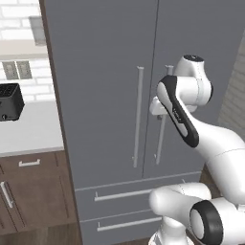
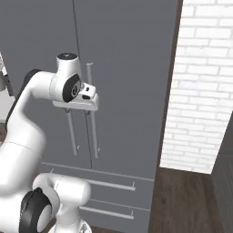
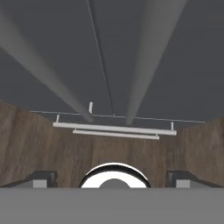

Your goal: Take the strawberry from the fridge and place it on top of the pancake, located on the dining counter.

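Observation:
The tall grey fridge stands straight ahead with both French doors shut, so the strawberry is hidden. My gripper hangs close in front of the doors at the upper part of the two vertical bar handles, pointing down. In the hand view the gripper is open, its fingertips far apart with nothing between them, and both handles run down toward the lower drawers. The pancake and the dining counter are out of view.
Left of the fridge a pale counter carries a black toaster above dark wood cabinets. A white brick wall flanks the fridge on the right, with wood floor below it.

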Robot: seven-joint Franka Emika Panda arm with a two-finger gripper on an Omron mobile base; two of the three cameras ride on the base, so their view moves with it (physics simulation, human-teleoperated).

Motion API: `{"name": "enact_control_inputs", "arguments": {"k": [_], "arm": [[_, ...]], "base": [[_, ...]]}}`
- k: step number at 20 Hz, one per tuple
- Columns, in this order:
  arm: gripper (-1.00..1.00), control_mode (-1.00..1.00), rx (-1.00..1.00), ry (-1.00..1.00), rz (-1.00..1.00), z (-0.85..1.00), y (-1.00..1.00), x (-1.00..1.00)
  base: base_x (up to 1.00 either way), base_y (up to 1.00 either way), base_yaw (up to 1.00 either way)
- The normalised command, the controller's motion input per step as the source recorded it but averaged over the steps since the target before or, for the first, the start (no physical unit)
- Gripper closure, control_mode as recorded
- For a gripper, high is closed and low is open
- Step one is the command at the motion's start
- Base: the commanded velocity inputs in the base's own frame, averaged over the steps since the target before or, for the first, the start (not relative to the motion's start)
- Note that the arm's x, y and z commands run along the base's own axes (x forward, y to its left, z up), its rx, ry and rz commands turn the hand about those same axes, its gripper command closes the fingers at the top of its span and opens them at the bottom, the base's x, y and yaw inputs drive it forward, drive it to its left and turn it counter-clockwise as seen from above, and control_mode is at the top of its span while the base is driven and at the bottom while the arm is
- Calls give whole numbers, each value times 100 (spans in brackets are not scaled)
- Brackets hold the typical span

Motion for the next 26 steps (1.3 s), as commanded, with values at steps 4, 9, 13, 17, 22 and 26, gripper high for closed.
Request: {"name": "enact_control_inputs", "arguments": {"k": [4,9,13,17,22,26], "arm": [[-100,100,0,0,0,0,0,0],[-100,100,0,0,0,0,0,0],[-100,100,0,0,0,0,0,0],[-100,100,0,0,0,0,0,0],[-100,100,0,0,0,0,0,0],[-100,100,0,0,0,0,0,0]], "base": [[-22,8,0],[-18,32,-7],[-4,24,-8],[-33,11,0],[-43,15,0],[-33,16,0]]}}
